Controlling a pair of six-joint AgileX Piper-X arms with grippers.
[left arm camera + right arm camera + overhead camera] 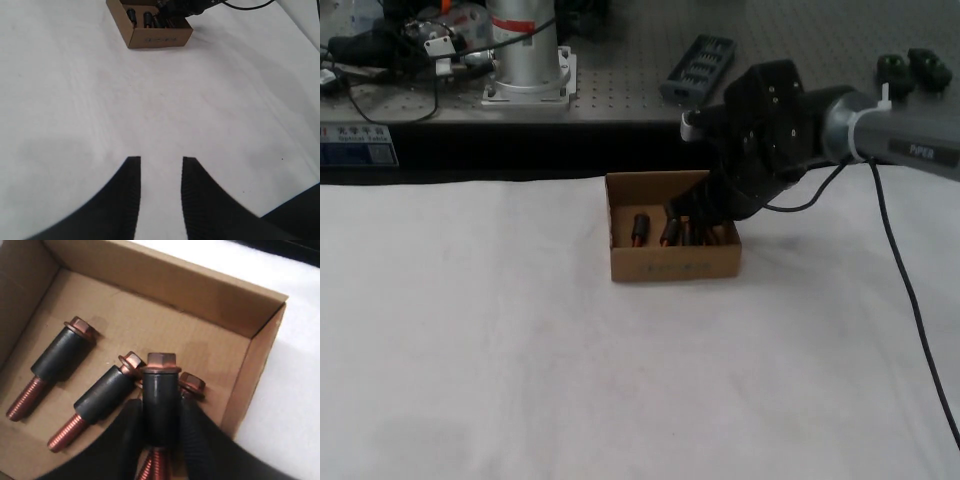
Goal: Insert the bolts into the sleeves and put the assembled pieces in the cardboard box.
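Note:
The cardboard box (675,262) stands mid-table on the white cloth. My right gripper (705,215) reaches down into it from the right. In the right wrist view that gripper (160,410) is shut on an assembled piece (160,387), a copper bolt in a black sleeve, held just above the box floor (150,325). Two more assembled pieces (55,365) (107,395) lie flat inside. A further bolt head (192,383) peeks out beside a finger. My left gripper (161,160) hangs open over bare cloth, well short of the box (155,35), with nothing between its fingers.
Behind the cloth runs a perforated bench with a metal post (525,45), a black tray (698,60), cables and small black parts (915,68). The right arm's cable (910,290) trails across the cloth at the right. White cloth (520,370) lies open to the left and front.

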